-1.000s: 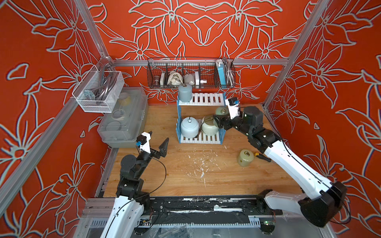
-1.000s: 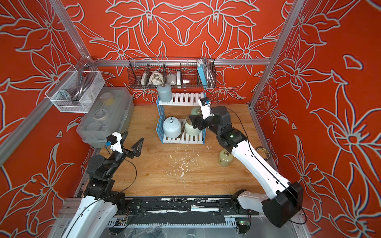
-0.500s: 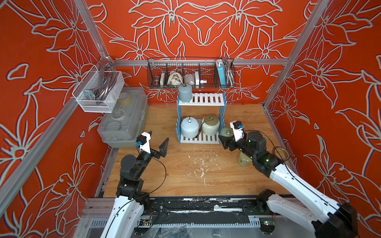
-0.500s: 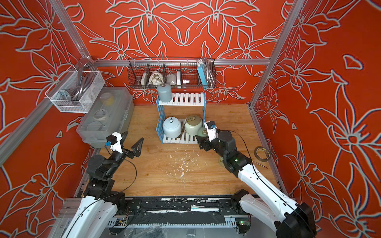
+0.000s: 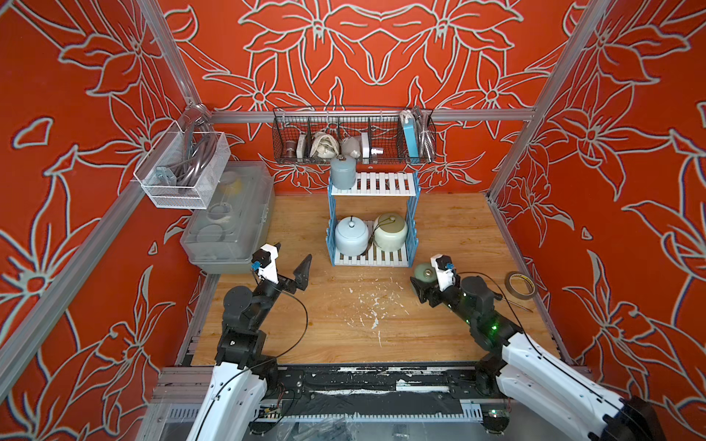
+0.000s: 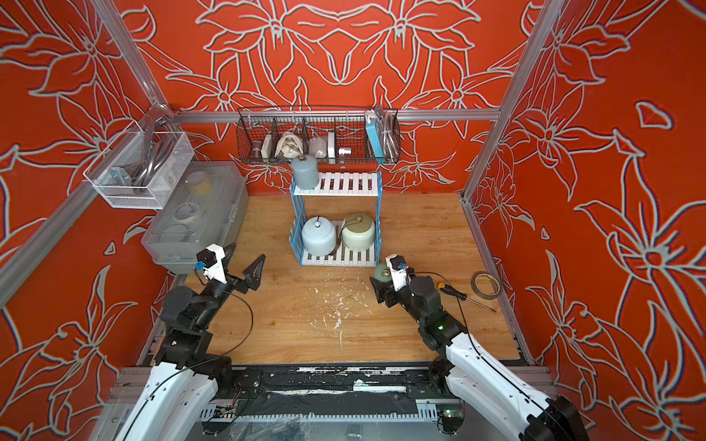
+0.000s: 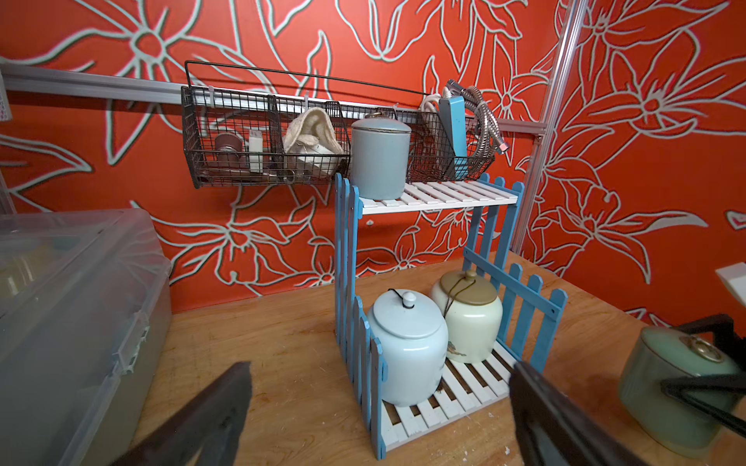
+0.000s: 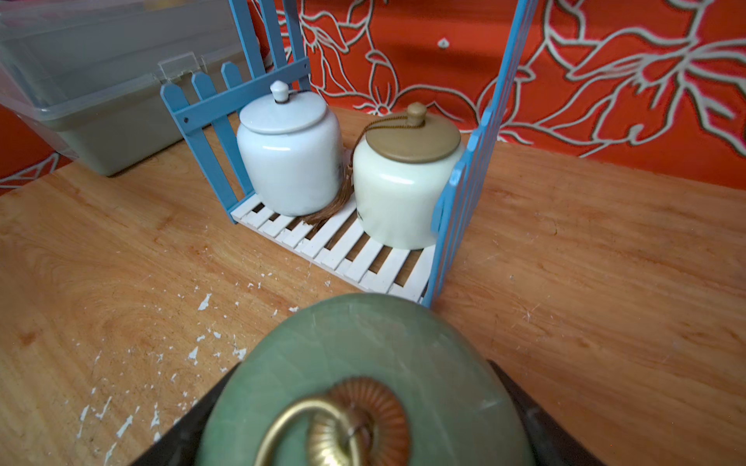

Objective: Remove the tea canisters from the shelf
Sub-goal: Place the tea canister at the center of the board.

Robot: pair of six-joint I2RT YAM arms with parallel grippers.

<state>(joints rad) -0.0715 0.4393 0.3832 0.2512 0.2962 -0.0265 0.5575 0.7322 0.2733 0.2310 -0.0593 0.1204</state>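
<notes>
Sage green canister (image 5: 425, 272) was noted clamped in the right gripper (image 5: 423, 278), low at 5 o'clock of the shelf (image 5: 410, 214), just beside its picket corner. Left gripper (image 5: 291, 259) was spread, empty. Blue-grey canister (image 5: 342, 172), pale blue jar (image 5: 350, 236) and cream jar (image 5: 389, 232) were seen shelved. Risk judged: the corner could be clipped on release, the shelf nudged and the jars toppled.

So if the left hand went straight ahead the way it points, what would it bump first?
Probably the shelf: the open left hand points at its near blue picket side, with the pale blue jar just behind on the bottom tier. Depth is hard to judge.
</notes>
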